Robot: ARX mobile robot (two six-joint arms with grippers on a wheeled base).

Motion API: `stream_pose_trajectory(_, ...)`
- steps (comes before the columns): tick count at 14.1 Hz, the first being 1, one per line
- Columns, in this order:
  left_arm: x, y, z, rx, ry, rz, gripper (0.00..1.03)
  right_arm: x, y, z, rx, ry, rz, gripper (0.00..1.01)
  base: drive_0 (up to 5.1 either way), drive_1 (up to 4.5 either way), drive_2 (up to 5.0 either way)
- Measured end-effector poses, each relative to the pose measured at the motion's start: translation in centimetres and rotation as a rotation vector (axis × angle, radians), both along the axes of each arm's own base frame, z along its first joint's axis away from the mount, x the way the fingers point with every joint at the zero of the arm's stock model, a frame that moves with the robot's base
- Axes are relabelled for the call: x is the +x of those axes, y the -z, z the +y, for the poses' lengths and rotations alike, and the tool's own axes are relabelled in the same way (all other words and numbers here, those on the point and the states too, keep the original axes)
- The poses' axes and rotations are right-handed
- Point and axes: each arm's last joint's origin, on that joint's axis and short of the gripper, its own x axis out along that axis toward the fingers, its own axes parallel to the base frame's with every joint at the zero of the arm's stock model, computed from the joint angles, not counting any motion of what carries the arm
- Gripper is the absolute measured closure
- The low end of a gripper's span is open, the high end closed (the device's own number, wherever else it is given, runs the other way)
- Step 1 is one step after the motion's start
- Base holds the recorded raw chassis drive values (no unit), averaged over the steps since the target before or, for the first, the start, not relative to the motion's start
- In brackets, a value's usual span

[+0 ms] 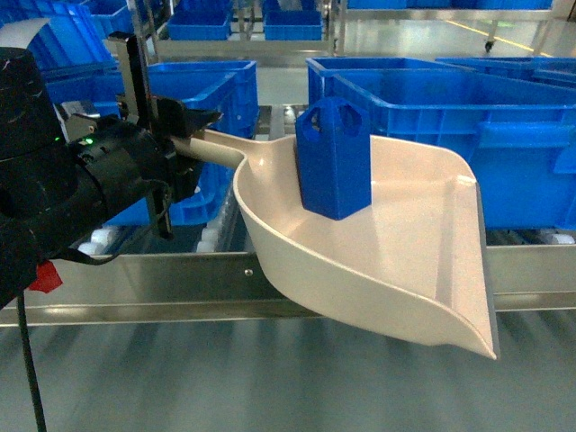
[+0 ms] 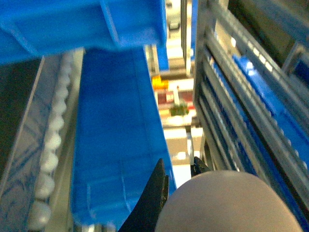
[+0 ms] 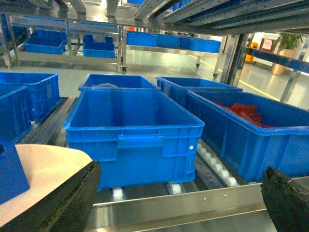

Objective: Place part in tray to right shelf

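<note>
Left gripper (image 1: pixel 184 135) clamps the tray (image 1: pixel 396 261) by its handle; the part (image 1: pixel 334 157) stands upright inside (above the shelf (image 1: pixel 162 274) rail). Right gripper (image 3: pixel 178 203) gapes wide, holding nothing.

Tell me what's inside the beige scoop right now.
Only the blue part, standing upright on the tray floor near the handle end. The floor directly beneath and behind the part is hidden. The left gripper holds the tray's handle.

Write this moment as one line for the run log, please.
left tool: shut on tray handle | part: upright in tray | tray: above shelf rail | right tool: open, empty
</note>
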Motion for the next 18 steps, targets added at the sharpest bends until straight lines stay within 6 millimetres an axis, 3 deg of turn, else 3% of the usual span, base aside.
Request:
stream_pose_trajectory(1, -0.7, 0.2, -0.4, -0.013, -0.146, 0.015, 0.91, 0.0, 0.0, 0.0, 0.000, 0.000, 0.000, 0.03, 0.0, 0.00, 0.0)
stream_pose_trajectory(3, -3.3, 0.6, -0.2, -0.009, -0.166, 0.068, 0.91, 0.0, 0.0, 0.0, 0.000, 0.000, 0.000, 0.03, 0.0, 0.00, 0.0)
stream_pose_trajectory(5, -5.7, -0.5, 1.1, -0.003, -0.183, 0.062, 0.91, 0.0, 0.0, 0.0, -0.001, 0.000, 0.000, 0.03, 0.0, 0.00, 0.0)
stream_pose_trajectory(8, -7.9, -4.4, 5.1, 0.071, -0.276, -0.035, 0.91, 0.0, 0.0, 0.0, 0.000, 0.000, 0.000, 0.03, 0.0, 0.00, 0.0)
stream_pose_trajectory(11, -9.9, -9.9, 7.1, 0.178, -0.323, -0.134, 0.91, 0.0, 0.0, 0.0, 0.000, 0.000, 0.000, 0.03, 0.0, 0.00, 0.0)
stream_pose_trajectory(13, -9.1, -12.7, 8.1, 0.183, -0.409, -0.204, 0.91, 0.0, 0.0, 0.0, 0.000, 0.000, 0.000, 0.03, 0.0, 0.00, 0.0)
stream_pose_trajectory(16, -6.8, -16.1, 8.2, 0.209, -0.547, -0.170, 0.91, 0.0, 0.0, 0.0, 0.000, 0.000, 0.000, 0.03, 0.0, 0.00, 0.0)
stream_pose_trajectory(18, -5.2, -17.1, 10.2, 0.235, -0.663, -0.129, 0.91, 0.0, 0.0, 0.0, 0.000, 0.000, 0.000, 0.03, 0.0, 0.00, 0.0)
